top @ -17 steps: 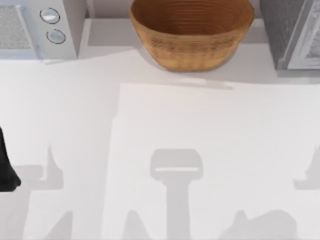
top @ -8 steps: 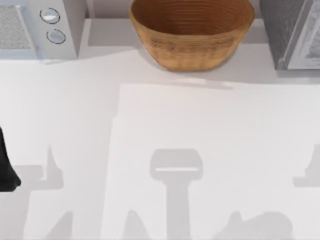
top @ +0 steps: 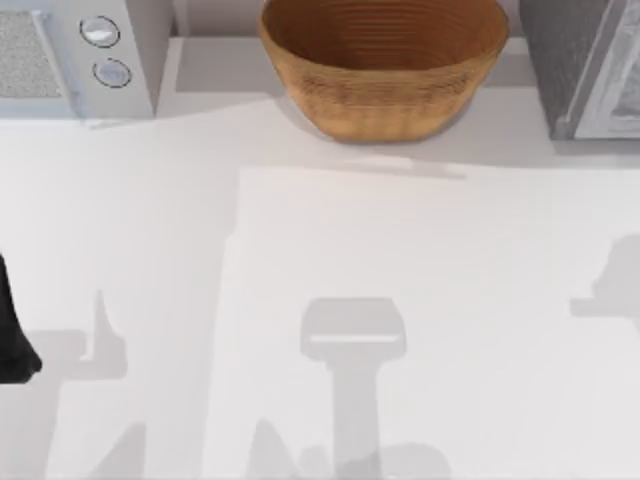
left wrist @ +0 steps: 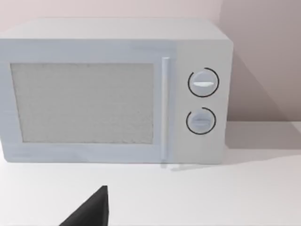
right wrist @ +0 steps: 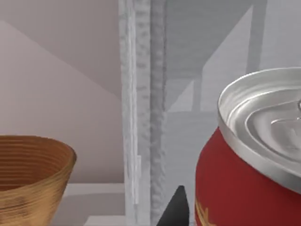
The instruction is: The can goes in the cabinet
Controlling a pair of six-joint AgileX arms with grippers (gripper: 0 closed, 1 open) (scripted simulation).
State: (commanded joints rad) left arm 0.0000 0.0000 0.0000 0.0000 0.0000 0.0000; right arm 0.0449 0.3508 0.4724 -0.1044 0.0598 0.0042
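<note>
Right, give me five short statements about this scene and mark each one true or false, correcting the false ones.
1. The wicker basket stands at the back of the table, between the white microwave and the cabinet. True.
2. The can is blue with a green top. False: it is red with a silver metal top.
3. The microwave's door is open. False: in the left wrist view the door is closed, with two round knobs beside it.
4. In the right wrist view the can sits close to the camera, with the cabinet behind it. True.
5. The can lies inside the basket. False: the basket's visible interior is bare, and the can is up near the right wrist camera.
</note>
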